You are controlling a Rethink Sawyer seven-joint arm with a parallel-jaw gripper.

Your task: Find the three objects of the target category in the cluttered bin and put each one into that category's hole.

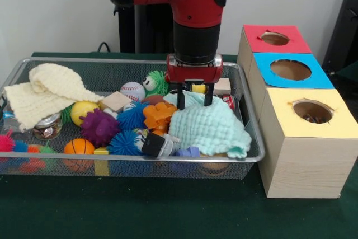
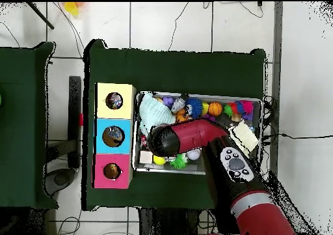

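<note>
Front view, tool (image 1: 194, 103) fingers spread, tips on crumpled mint cloth (image 1: 211, 127), no clear long axis.

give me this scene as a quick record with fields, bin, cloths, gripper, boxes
bin: wire mesh tray on a green table, full of clutter
cloths: cream cloth at one end of the tray, mint cloth at the end nearest the boxes
gripper: gripper open, fingertips at the top edge of the mint cloth, holding nothing
boxes: red-topped box, blue-topped box, yellow-topped box in a row beside the tray, one hole in each top
visible toys: baseball, purple spiky ball, small basketball
</note>
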